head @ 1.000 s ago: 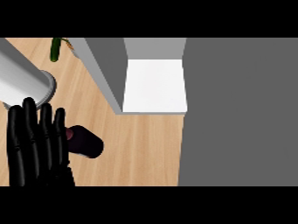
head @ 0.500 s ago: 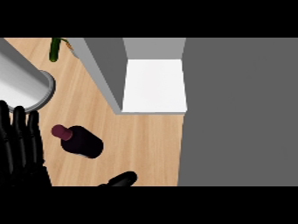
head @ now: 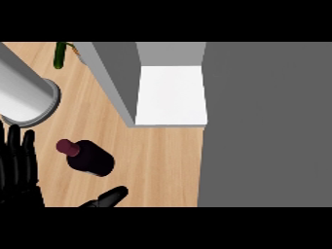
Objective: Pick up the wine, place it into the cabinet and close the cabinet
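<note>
Black and glossy, the robot's left hand (head: 9, 168) shows at the lower left of the head view, its long straight fingers (head: 14, 146) side by side and pointing up the frame, holding nothing. Just right of it, apart from the fingers, sits the dark wine bottle with the maroon cap (head: 88, 158); seen from steeply above, it reads as a rounded, nearly black body with a small cylindrical burgundy top toward the upper left. It rests on the light wooden counter with fine straight grain (head: 161, 165), not in the cabinet.

At the bottom edge, just below the bottle, a slim black tip of a hand (head: 105, 198) pokes in; which hand it belongs to, and so whether that hand is spread or curled, I cannot tell.

Above the left hand lies a smooth pale grey cylinder with a rimmed end (head: 17, 95), slanting off the upper left. Well above the bottle stands the open grey cabinet with a flat white inner shelf (head: 172, 95), its matte grey panel (head: 114, 78) angled toward the counter. A small green stem-like object (head: 59, 54) lies near the top left.
</note>
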